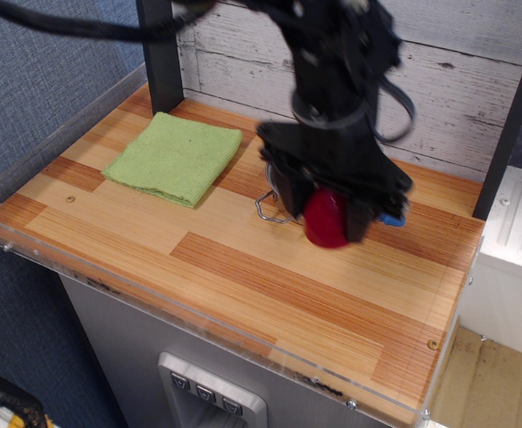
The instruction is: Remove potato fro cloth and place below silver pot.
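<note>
My gripper (328,217) is shut on the potato (325,220), a glossy dark-red rounded object. It hangs above the wooden counter just in front of the silver pot (278,192). The arm covers most of the pot; only its left rim and wire loop handle (268,208) show. The light-green cloth (175,157) lies flat at the back left of the counter with nothing on it, well left of the gripper.
A tip of the blue spatula handle (391,218) shows to the right of the gripper. A clear acrylic wall (29,160) edges the counter's left and front. A dark post (161,55) stands at the back left, another (510,116) at the right.
</note>
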### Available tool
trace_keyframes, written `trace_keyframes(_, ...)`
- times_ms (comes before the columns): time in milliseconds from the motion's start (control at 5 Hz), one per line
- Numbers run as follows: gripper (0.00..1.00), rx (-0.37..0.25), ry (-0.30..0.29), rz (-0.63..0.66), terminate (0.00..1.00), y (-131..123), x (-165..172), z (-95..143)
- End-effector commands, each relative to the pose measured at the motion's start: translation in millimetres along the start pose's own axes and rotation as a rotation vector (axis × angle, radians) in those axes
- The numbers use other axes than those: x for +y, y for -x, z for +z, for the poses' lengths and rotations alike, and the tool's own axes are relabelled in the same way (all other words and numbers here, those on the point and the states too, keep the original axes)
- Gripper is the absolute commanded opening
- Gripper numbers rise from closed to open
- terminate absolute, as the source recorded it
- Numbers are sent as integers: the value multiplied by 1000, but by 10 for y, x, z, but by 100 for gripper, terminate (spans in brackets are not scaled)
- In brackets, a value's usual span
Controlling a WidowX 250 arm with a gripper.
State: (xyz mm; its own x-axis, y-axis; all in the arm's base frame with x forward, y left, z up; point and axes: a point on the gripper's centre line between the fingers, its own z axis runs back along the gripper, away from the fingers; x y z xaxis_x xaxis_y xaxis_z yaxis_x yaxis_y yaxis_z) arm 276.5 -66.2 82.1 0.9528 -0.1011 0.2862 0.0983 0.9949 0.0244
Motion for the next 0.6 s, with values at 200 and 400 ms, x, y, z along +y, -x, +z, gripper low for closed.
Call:
trace_keyframes(200,0,7,-1,23,0,-1,-208,-340)
trace_keyframes(400,0,57,17,43,0,22,-210,-409)
